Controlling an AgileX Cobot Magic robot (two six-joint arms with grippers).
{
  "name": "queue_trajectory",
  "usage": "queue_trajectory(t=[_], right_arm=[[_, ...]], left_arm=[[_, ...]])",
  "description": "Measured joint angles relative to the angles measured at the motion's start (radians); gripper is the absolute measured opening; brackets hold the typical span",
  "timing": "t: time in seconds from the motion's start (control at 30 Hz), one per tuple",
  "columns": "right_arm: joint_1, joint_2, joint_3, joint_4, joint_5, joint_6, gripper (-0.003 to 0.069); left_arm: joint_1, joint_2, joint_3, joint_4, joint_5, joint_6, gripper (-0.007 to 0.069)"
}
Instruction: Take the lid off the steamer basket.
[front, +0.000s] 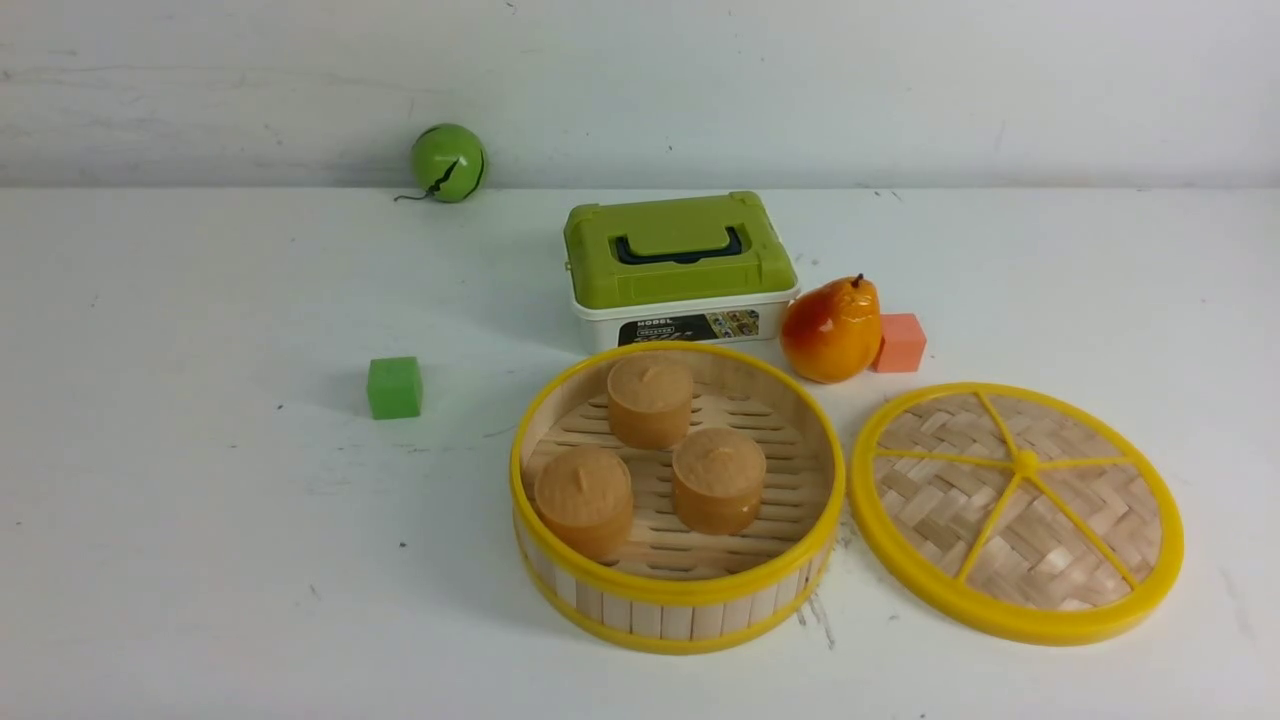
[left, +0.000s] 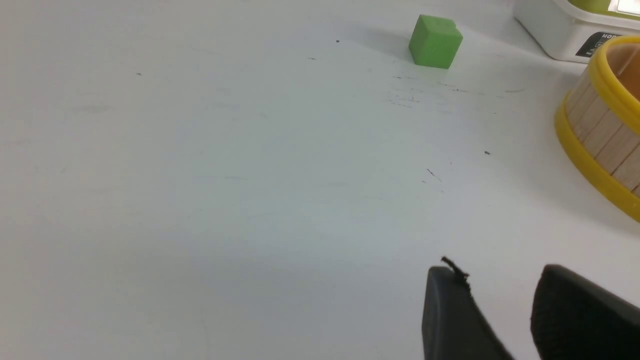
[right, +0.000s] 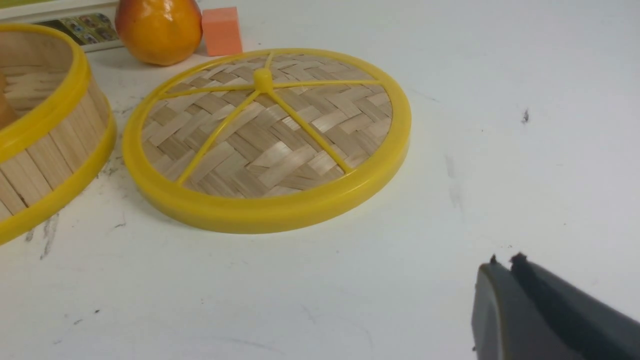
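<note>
Steamer basket (front: 677, 590): round and upright on the pale table (front: 200, 550), nearest the camera in the front view; uncovered, with a slatted floor, a pale wooden wall and yellow rims.
Lid (front: 1065, 520): off the basket, flat on the table just beside it on the robot's right, the two apart; woven face and centre knob up, yellow rim and spokes showing.
Green-lidded box (front: 680, 260): white below, beyond the basket, dark handle folded on top; whether it touches the basket, I cannot tell.
Left gripper (left: 500, 268): fingertips parted with table between them, gripping nothing, over bare table.
Right gripper (right: 506, 259): fingertips closed together, nothing held, well apart from the lid.
Pear (front: 832, 330): orange and red, stem up, beside the box on the robot's right.
Green ball (front: 449, 163): at the table's far edge by the wall, dark jagged lines across it, a thin dark strand at its base.
Three buns (front: 718, 480): brown, pleated on top, upright inside the basket, one farther back and two nearer.
Green cube (front: 395, 388): on the table, left of the basket, well apart.
Salmon cube (front: 901, 343): beside the pear, partly hidden behind it, beyond the lid.
</note>
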Motion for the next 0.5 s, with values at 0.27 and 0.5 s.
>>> queue_trajectory(t=[0.27, 0.5], right_arm=[[0.0, 0.0, 0.0, 0.0, 0.0, 0.0, 0.0041], [0.0, 0.0, 0.0, 0.0, 0.0, 0.0, 0.0052]], left_arm=[[0.0, 0.0, 0.0, 0.0, 0.0, 0.0, 0.0239], [0.0, 0.0, 0.0, 0.0, 0.0, 0.0, 0.0239]])
